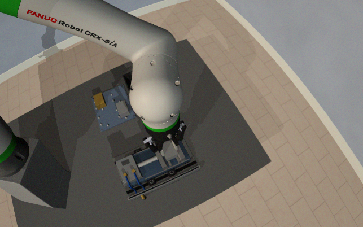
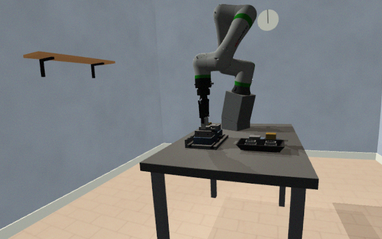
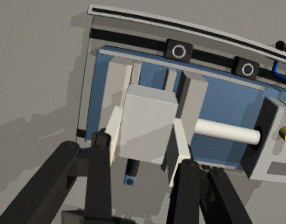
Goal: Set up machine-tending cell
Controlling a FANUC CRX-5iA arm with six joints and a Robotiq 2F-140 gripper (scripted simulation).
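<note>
My hand (image 3: pixel 142 156) is clamped on an aluminium blank (image 3: pixel 146 125), one finger on each long face, and I hold it just above the vise (image 1: pixel 160 166), over the narrow gap with the two low bars. From the wrist view the blank hangs over the pale uprights of the opening, not yet down on the bars as far as I can judge.

To do this step well I would come straight down and keep the blank level, so both bars take it at once. Then I would nudge its long side against the fixed jaw (image 3: pixel 121 83), the block without hoses, and slide its short side to the work stop. A small blue-tipped pin (image 3: pixel 130 180) shows below the blank near my fingers; that may be the stop, though I cannot be sure. I would let go only when the blank sits flat.

What stands in the way: the moving jaw at the end of the white rod (image 3: pixel 227 132) lies close beside my right finger, so there is little room to shift that way. The gap is narrow, and a tilted blank could catch on a bar's edge.

Elsewhere on the desk (image 2: pixel 246 166), the infeed plate (image 1: pixel 106 124) carries a brass blank (image 1: pixel 99 101) and another aluminium blank (image 1: pixel 122 108). The black outfeed tray (image 2: pixel 243 145) holds two parts, well apart from the vise.
</note>
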